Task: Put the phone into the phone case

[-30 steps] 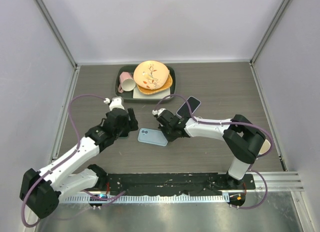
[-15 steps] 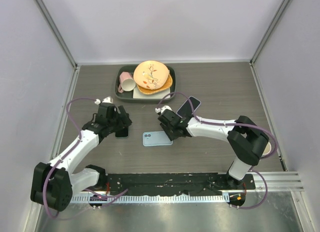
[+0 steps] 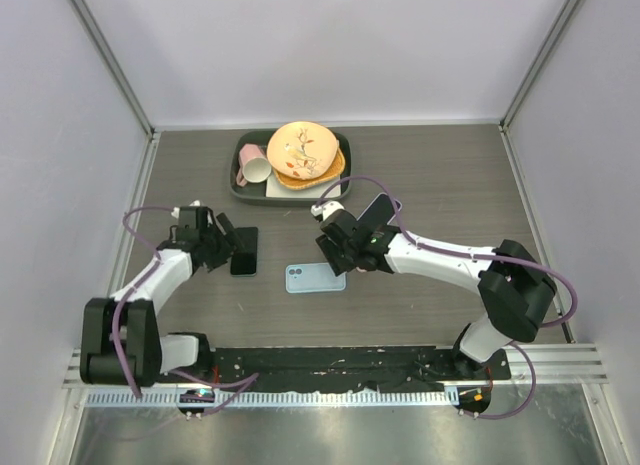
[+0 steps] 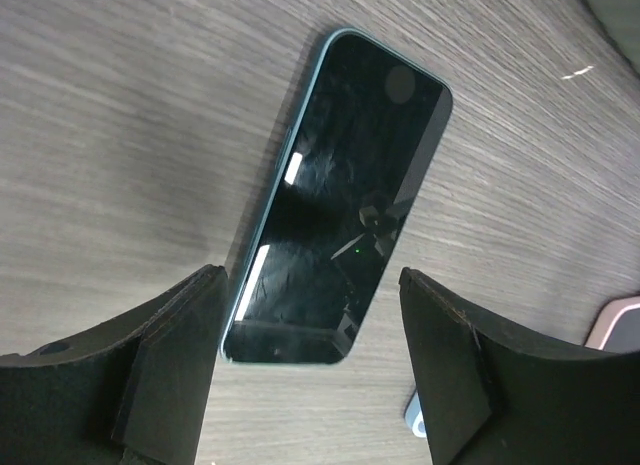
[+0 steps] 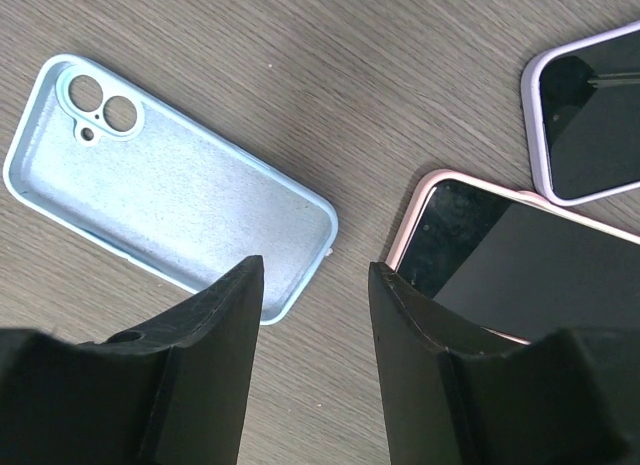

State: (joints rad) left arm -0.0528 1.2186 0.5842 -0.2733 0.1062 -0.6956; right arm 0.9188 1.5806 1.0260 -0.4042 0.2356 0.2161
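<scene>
Hovering left gripper [image 4: 312,285] wide and empty over near end of phone [image 4: 340,195], lying flat on table [image 3: 450,185], long axis running away between the jaws, case [image 3: 315,278] lying apart to its right, crosswise, just beside right gripper [image 5: 315,275], part-open, gripping nothing.

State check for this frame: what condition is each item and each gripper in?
phone: uncased, lying flat, screen up.
phone case: empty, open side up.
left gripper: open, gripping nothing.
right gripper: open, holding nothing.
pink cup: tipped on its side in the tray.
pink-cased phone: in its case, screen up.
</scene>
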